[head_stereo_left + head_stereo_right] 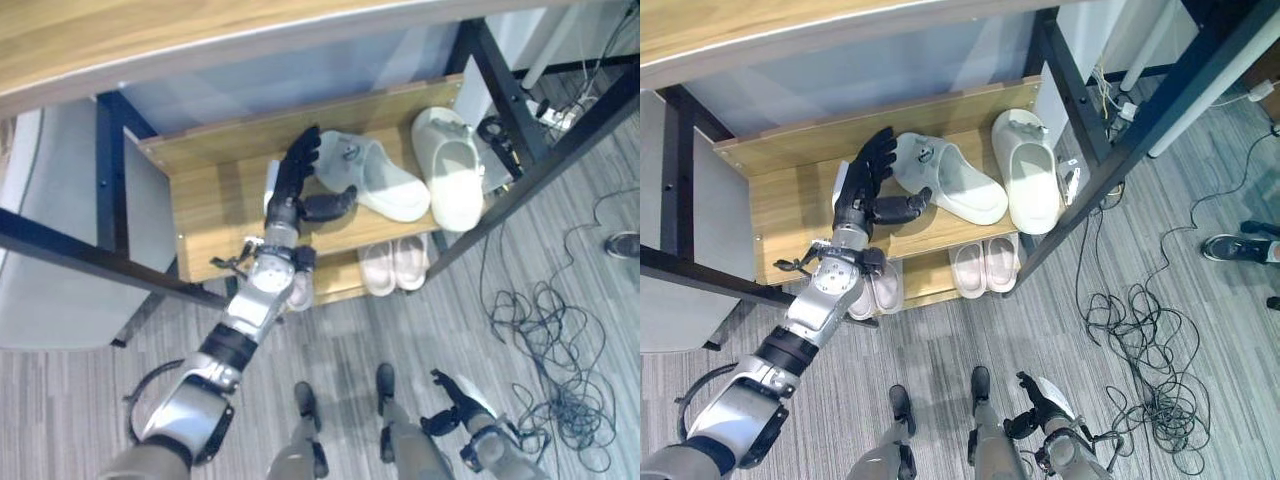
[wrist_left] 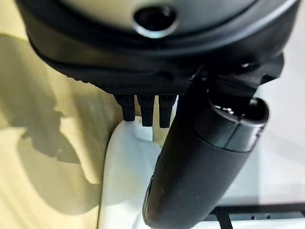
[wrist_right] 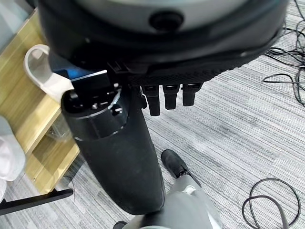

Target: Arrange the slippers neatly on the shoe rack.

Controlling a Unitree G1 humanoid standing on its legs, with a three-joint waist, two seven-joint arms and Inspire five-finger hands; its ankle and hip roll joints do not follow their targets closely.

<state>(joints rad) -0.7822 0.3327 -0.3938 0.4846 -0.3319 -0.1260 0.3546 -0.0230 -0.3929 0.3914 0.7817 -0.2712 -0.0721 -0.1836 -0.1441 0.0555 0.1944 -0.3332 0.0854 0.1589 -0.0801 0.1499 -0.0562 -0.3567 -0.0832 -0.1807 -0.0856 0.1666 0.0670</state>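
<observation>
Two white slippers lie on the middle shelf (image 1: 215, 200) of the wooden shoe rack. One slipper (image 1: 378, 180) lies at an angle; the other slipper (image 1: 452, 170) lies straighter, at the shelf's right end. My left hand (image 1: 298, 185) is open beside the angled slipper, fingers straight against its end and thumb reaching towards its side. The left wrist view has this white slipper (image 2: 125, 181) just past the fingers. My right hand (image 1: 455, 400) hangs low by the floor, open and holding nothing.
A pale pink pair (image 1: 395, 262) sits on the lower shelf, and another pale pair (image 1: 880, 290) lies partly under my left arm. Black frame posts (image 1: 510, 90) flank the rack. Tangled cables (image 1: 540, 330) cover the floor at right. A person's shoe (image 1: 1235, 247) is far right.
</observation>
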